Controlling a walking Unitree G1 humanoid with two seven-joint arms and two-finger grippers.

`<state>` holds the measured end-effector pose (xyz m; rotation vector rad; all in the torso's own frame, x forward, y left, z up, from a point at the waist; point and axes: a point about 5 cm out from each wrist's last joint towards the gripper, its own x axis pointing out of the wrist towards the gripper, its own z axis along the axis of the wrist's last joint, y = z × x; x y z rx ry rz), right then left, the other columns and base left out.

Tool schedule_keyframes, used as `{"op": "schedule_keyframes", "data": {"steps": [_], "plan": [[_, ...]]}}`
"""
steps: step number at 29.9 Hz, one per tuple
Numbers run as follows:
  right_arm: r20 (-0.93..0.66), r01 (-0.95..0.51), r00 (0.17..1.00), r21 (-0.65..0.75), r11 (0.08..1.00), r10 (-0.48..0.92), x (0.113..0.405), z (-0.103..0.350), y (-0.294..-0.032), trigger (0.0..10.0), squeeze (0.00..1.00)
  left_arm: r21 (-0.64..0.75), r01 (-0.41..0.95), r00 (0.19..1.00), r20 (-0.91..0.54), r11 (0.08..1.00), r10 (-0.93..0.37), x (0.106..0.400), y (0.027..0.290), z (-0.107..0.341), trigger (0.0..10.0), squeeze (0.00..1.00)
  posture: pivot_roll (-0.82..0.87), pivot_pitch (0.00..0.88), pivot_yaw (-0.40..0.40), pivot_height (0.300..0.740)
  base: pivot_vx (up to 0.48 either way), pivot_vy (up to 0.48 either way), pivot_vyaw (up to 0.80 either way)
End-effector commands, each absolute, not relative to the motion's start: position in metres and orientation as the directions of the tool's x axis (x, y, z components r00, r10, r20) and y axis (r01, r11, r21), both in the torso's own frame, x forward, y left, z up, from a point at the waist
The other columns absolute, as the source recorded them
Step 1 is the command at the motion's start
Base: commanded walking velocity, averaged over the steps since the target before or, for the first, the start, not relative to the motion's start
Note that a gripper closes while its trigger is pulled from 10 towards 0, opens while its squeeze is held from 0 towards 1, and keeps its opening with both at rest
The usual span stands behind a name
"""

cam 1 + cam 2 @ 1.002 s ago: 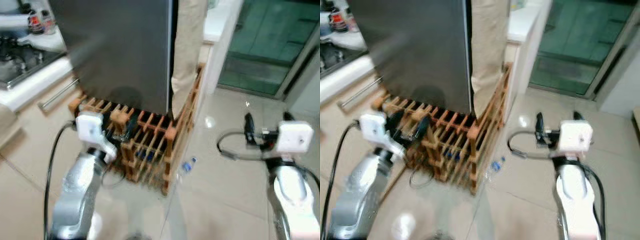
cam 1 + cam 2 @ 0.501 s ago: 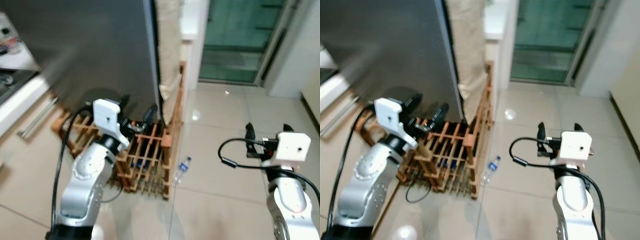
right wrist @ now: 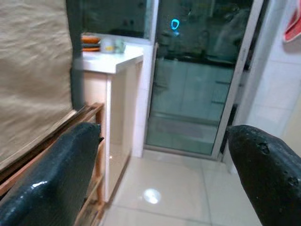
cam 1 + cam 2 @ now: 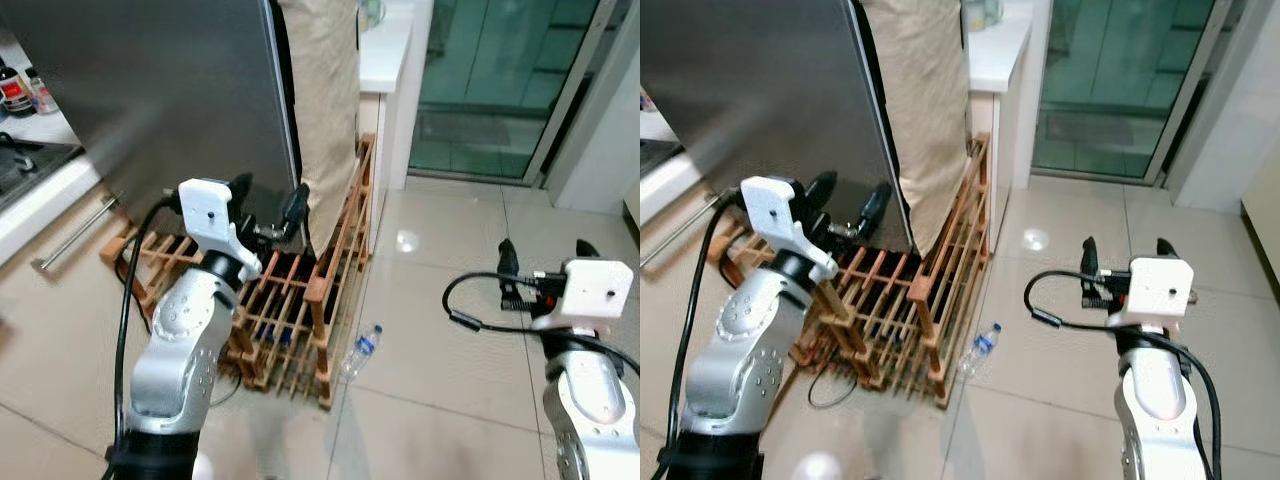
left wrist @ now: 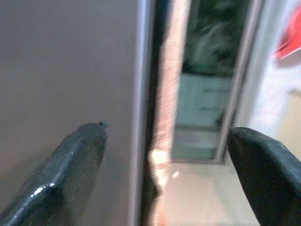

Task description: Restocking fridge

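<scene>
L gripper [image 4: 268,207] raised toward fridge [image 4: 160,90].

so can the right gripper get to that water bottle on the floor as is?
Probably yes. The water bottle lies on open tile beside the wooden rack, nothing between it and the open right gripper. It sits low, so the robot would likely have to bend.

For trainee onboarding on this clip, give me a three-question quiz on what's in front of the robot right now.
1. True or false: the plastic bottle stands upright on the wooden rack.
2. Which tool is raised near the grey fridge door? A) left tool B) right tool
3. Fill in: both tools are ____ and hold nothing.

Key: 1 false, it lies on the floor beside the rack; 2 A; 3 open.
</scene>
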<state>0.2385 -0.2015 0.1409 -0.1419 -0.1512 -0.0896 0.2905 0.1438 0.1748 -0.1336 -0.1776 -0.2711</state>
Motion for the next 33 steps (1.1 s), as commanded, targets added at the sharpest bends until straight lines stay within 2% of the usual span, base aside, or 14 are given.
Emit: {"op": "schedule_keyframes", "data": {"steps": [1,4,11,21,25,28,30,33], "plan": [[0.145,0.112,0.985,-0.139,0.984,-0.092,0.235,0.139,-0.206,10.0,0.0,-0.084,0.275,0.947,0.197,0.958,-0.254,0.295,0.14,0.18,10.0,0.0,-0.14,0.0,0.076,0.74,0.0,0.0,0.0],[0.139,0.108,0.986,-0.138,0.984,-0.089,0.234,0.137,-0.205,10.0,0.0,-0.086,0.283,0.946,0.192,0.955,-0.263,0.293,0.142,0.179,10.0,0.0,-0.13,0.0,0.08,0.74,0.0,0.0,0.0],[0.136,0.11,0.987,-0.135,0.985,-0.091,0.235,0.135,-0.204,10.0,0.0,-0.073,0.324,0.933,0.192,0.943,-0.305,0.295,0.132,0.182,10.0,0.0,-0.13,0.0,0.094,0.74,0.48,0.0,0.0],[0.134,0.099,0.988,-0.137,0.986,-0.081,0.238,0.134,-0.203,10.0,0.0,-0.082,0.324,0.934,0.186,0.942,-0.305,0.299,0.131,0.183,10.0,0.0,-0.13,0.0,0.088,0.74,0.48,0.0,0.0],[0.132,0.09,0.989,-0.149,0.985,-0.071,0.24,0.133,-0.205,10.0,0.0,-0.144,0.223,0.96,0.205,0.964,-0.191,0.305,0.142,0.186,10.0,0.0,-0.13,0.0,0.079,0.74,0.097,0.0,0.0],[0.132,0.089,0.989,-0.151,0.985,-0.07,0.241,0.133,-0.205,10.0,0.0,-0.15,0.207,0.963,0.203,0.967,-0.175,0.306,0.145,0.186,10.0,0.0,-0.13,0.0,0.078,0.74,0.0,0.0,0.0],[0.13,0.083,0.989,-0.155,0.984,-0.063,0.243,0.132,-0.205,10.0,0.0,-0.204,0.172,0.969,0.213,0.964,-0.128,0.308,0.152,0.189,10.0,0.0,-0.13,0.0,0.077,0.74,0.0,0.0,0.0],[0.129,0.076,0.99,-0.155,0.985,-0.056,0.243,0.131,-0.204,10.0,0.0,-0.213,0.18,0.966,0.221,0.96,-0.132,0.308,0.152,0.191,10.0,0.0,-0.12,0.0,0.077,0.74,0.0,0.0,0.0]]}}
